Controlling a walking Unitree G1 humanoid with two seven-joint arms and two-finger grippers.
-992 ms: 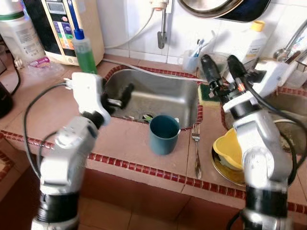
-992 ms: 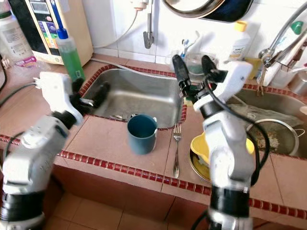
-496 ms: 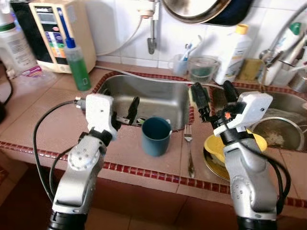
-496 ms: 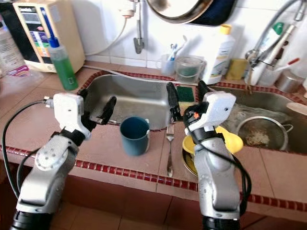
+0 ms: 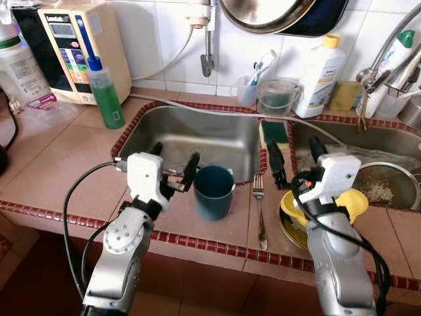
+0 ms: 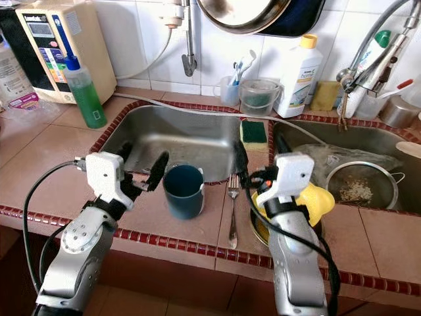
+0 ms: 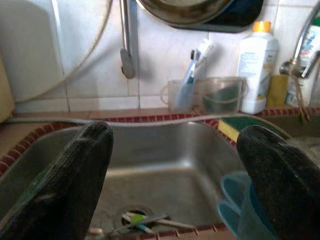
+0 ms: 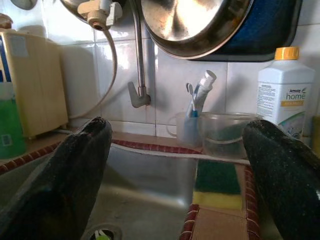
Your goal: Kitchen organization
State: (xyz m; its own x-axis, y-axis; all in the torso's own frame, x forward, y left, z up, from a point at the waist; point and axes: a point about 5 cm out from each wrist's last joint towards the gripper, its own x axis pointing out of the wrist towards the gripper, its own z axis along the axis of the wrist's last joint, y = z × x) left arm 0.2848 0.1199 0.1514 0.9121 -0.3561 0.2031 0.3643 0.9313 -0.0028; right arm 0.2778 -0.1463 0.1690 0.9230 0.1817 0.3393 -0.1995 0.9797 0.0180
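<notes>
Approach step — left gripper (image 5: 175, 176) wide open, empty, just beside cup (image 5: 213, 191) on surface at sink (image 5: 197, 135) edge. Right gripper (image 5: 294, 161) open, empty, above bowl (image 5: 352, 203). Next, likely: left fingers straddle cup, close.

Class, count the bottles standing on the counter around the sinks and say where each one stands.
4 clearly: a green bottle with a blue cap left of the left sink, a white bottle with a yellow cap against the wall between the sinks, a white bottle with a green cap behind the right sink, and a large white bottle at the far left. Others may be cut off at the edges.
</notes>
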